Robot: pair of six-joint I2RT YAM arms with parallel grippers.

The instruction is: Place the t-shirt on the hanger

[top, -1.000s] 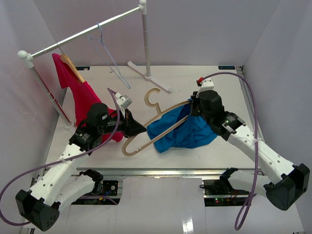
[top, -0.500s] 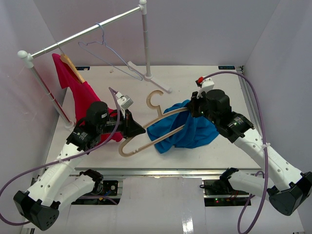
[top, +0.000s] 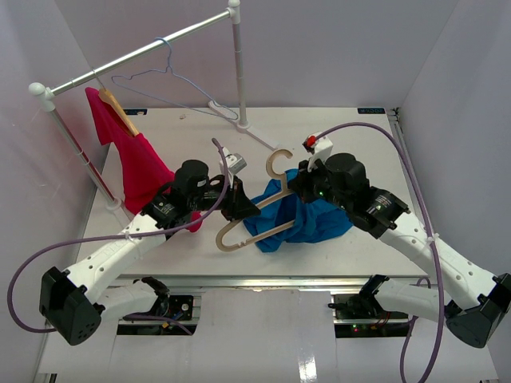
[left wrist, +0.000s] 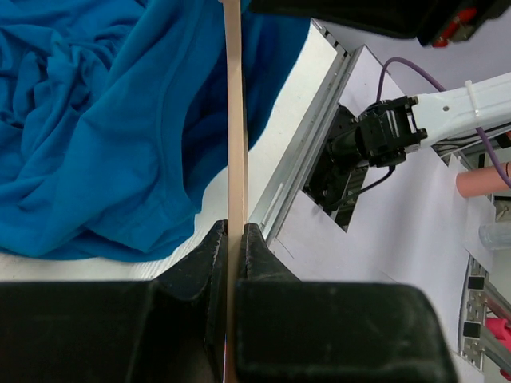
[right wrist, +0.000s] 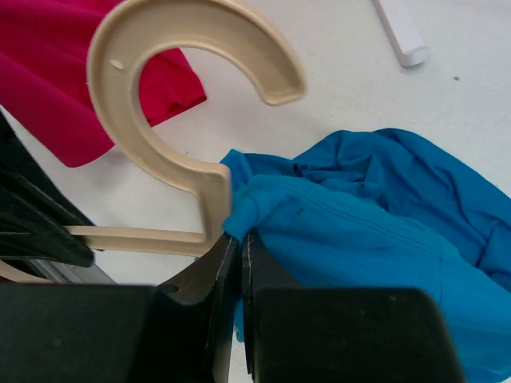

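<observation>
The tan wooden hanger [top: 259,209] is lifted over the table middle, its hook [top: 277,162] pointing away, one shoulder inside the bright blue t-shirt [top: 311,219]. My left gripper [top: 246,210] is shut on the hanger's upper arm, with the blue t-shirt [left wrist: 96,128] beyond it. My right gripper [top: 299,185] is shut on a fold of the t-shirt [right wrist: 359,231] right beside the hanger's hook [right wrist: 160,96]. The rest of the t-shirt lies crumpled on the table.
A garment rail [top: 136,57] crosses the back left on a white stand [top: 243,124]. A magenta-red shirt [top: 132,159] hangs from it on its own wooden hanger; a thin pale-blue wire hanger [top: 172,88] hangs beside it.
</observation>
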